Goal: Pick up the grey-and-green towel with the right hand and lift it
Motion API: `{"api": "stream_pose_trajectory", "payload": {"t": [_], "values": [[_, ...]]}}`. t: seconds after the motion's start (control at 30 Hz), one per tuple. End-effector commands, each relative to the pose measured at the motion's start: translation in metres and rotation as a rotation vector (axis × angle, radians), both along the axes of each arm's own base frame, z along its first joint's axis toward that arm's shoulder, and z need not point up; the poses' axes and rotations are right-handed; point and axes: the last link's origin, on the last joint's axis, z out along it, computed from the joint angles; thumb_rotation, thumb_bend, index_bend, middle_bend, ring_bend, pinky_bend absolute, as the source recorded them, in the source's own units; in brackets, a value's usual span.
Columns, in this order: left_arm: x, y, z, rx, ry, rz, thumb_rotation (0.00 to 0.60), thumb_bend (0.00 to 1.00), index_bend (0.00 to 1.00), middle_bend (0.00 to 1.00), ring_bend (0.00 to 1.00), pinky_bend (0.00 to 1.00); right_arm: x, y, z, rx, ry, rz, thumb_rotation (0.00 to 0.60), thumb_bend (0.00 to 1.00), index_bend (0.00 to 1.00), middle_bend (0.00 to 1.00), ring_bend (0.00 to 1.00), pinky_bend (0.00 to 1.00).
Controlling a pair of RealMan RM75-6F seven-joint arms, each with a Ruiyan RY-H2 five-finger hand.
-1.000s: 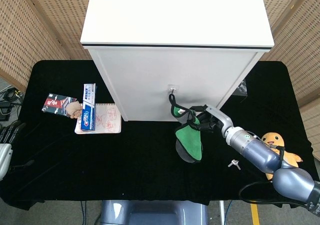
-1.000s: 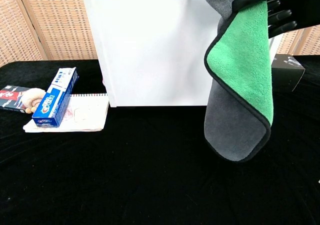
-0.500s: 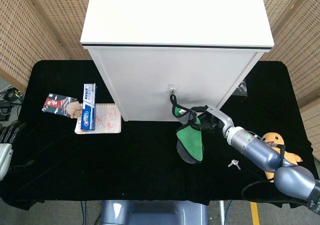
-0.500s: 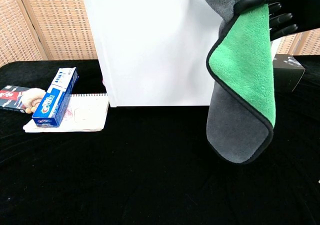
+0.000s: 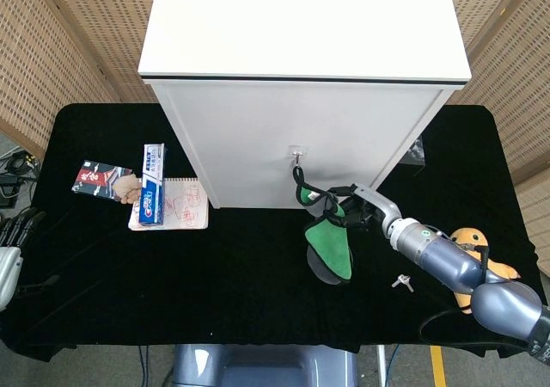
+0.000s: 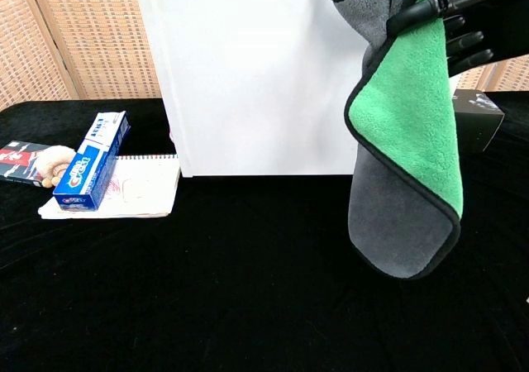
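The grey-and-green towel point(image 5: 328, 245) point(image 6: 405, 157) hangs folded in the air in front of the white cabinet point(image 5: 301, 103), clear of the black table. My right hand point(image 5: 357, 213) point(image 6: 463, 25) grips its upper edge, dark fingers wrapped over the cloth. A black loop of the towel point(image 5: 298, 183) sticks up just below the small hook point(image 5: 296, 155) on the cabinet front. My left hand point(image 5: 10, 242) rests off the table's left edge, holding nothing, with its fingers apart; the chest view does not show it.
A blue toothpaste box point(image 5: 152, 183) point(image 6: 91, 159) lies on a notepad point(image 5: 172, 206) at the left, beside a small red packet point(image 5: 99, 179). A yellow plush toy point(image 5: 481, 254) and a small metal piece point(image 5: 401, 281) lie on the right. A black box point(image 6: 478, 116) stands far right.
The towel and my right hand have drifted slightly down and to the right, away from the cabinet front. The left hand has not moved.
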Motion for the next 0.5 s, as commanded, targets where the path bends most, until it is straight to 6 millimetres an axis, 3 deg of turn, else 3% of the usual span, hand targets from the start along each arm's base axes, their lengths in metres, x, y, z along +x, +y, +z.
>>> {"api": "stream_pose_trajectory", "payload": {"t": [0.03, 0.1, 0.2, 0.27, 0.37, 0.5], "values": [[-0.0001, 0.0001, 0.0001, 0.0, 0.001, 0.0, 0.6, 0.0, 0.0, 0.0, 0.0, 0.0, -0.0004, -0.0004, -0.0011, 0.003, 0.006, 0.001, 0.6, 0.72, 0.78, 1.0, 1.0, 1.0], [-0.0002, 0.0001, -0.0001, -0.002, 0.002, 0.0, 0.6, 0.0, 0.0, 0.0, 0.0, 0.0, -0.0008, -0.0003, -0.0024, 0.005, 0.009, -0.001, 0.6, 0.65, 0.74, 1.0, 1.0, 1.0], [-0.0004, 0.0002, -0.0002, -0.002, 0.002, 0.001, 0.6, 0.0, 0.0, 0.0, 0.0, 0.0, -0.001, -0.0002, -0.0038, -0.003, 0.004, -0.005, 0.6, 0.26, 0.48, 1.0, 1.0, 1.0], [-0.0004, 0.0003, -0.0001, -0.001, 0.002, 0.001, 0.6, 0.0, 0.0, 0.0, 0.0, 0.0, -0.0007, 0.0002, -0.0046, -0.012, -0.001, -0.004, 0.6, 0.11, 0.34, 1.0, 1.0, 1.0], [-0.0005, 0.0004, -0.0003, -0.003, 0.002, 0.001, 0.6, 0.0, 0.0, 0.0, 0.0, 0.0, 0.0004, 0.0011, -0.0049, -0.021, -0.013, -0.002, 0.6, 0.03, 0.24, 1.0, 1.0, 1.0], [-0.0003, 0.0004, -0.0006, -0.003, 0.003, 0.001, 0.6, 0.0, 0.0, 0.0, 0.0, 0.0, 0.0004, 0.0026, -0.004, -0.029, -0.018, 0.005, 0.6, 0.02, 0.22, 1.0, 1.0, 1.0]]}}
